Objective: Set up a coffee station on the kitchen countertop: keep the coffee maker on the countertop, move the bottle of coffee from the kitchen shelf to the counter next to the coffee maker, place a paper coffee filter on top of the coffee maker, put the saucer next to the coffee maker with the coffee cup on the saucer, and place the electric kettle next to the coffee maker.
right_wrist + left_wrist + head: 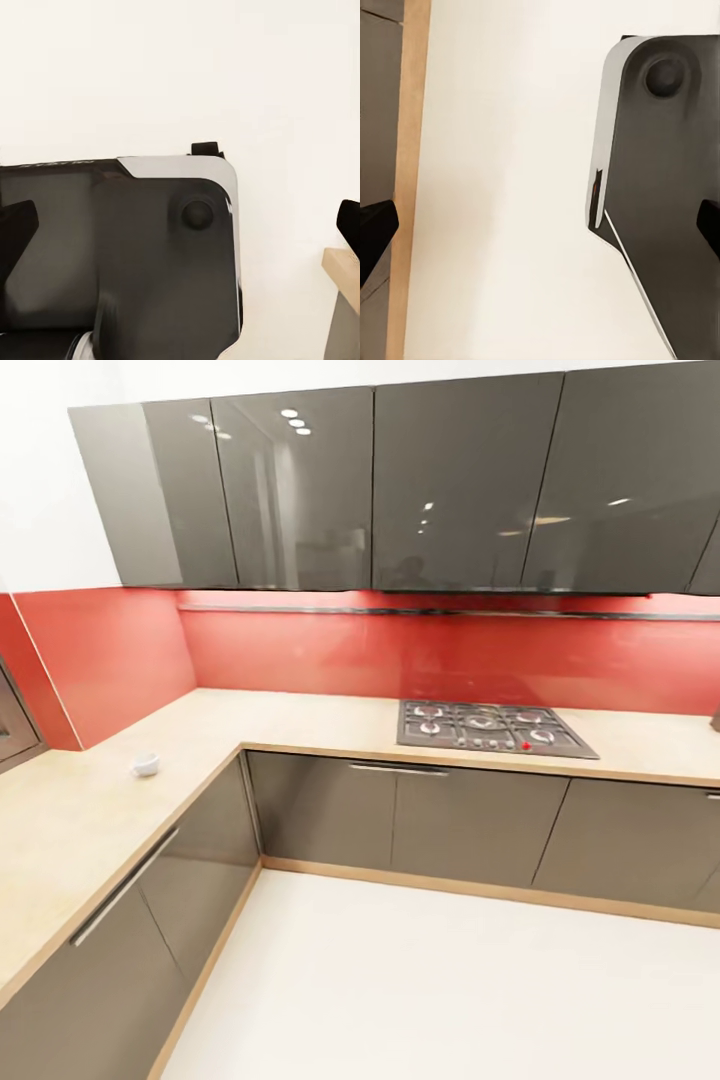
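A small white coffee cup (146, 764) stands upright on the beige countertop (70, 810), on its left arm close to the red wall. In the left wrist view my left gripper (540, 232) hangs over the white floor, open, its dark fingertips (375, 234) at the picture's two sides with nothing between them. My right gripper (180, 232) is open as well, above the robot's dark base (135, 255), and holds nothing.
The L-shaped countertop runs along the left and back walls over grey cabinets (400, 820). A gas hob (490, 727) is set into the back run. Glossy grey wall cabinets (400, 490) hang above. A dark object (716, 720) peeks in at the right edge. White floor (450, 990) lies ahead.
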Available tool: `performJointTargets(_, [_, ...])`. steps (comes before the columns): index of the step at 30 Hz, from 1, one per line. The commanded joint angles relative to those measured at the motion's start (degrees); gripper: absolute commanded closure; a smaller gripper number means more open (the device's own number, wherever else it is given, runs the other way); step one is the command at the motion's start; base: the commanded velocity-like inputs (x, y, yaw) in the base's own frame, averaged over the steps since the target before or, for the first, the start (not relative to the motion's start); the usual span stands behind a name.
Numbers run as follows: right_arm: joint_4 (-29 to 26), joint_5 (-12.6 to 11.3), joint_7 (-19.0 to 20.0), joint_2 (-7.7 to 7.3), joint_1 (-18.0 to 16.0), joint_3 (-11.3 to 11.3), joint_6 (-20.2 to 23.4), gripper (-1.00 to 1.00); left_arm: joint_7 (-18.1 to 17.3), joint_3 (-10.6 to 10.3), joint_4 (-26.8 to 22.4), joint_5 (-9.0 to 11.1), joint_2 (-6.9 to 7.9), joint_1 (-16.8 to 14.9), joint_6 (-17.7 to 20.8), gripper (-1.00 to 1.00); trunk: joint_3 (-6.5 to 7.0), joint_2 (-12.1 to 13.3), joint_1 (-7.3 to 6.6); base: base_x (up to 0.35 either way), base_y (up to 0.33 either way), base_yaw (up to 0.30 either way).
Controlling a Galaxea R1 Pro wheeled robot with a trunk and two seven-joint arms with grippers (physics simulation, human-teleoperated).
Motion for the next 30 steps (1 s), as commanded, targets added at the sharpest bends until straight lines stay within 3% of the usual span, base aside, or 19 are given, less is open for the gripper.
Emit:
performJointTargets(1, [0.1,-0.6,0.2,-0.02,0.0,0.4,-0.2,-1.0,0.1,0.4,-0.1,-0.5,-0.02,0.0,-0.1,-1.0,-0.11,-0.1,0.07,0.337,0.0,0.0])
performJointTargets(12, [0.0,-0.5,0.3,-0.03,0.0,0.4,-0.2,-1.0,0.1,0.4,-0.1,-0.6,-0.1,0.0,-0.1,-1.0,-0.11,-0.1,0.07,0.329,-0.058,0.0])
performJointTargets(22, [0.0,-0.5,0.3,-0.03,0.0,0.4,-0.2,-1.0,0.1,0.4,-0.1,-0.7,-0.47,0.0,-0.1,-1.0,-0.11,-0.1,0.07,0.28,-0.214,0.018])
performJointTargets(30, [0.1,-0.5,0.3,-0.03,0.0,0.4,-0.2,-1.0,0.1,0.4,-0.1,-0.8,-0.63,0.0,-0.1,-1.0,-0.11,-0.1,0.07,0.185,-0.283,0.203])
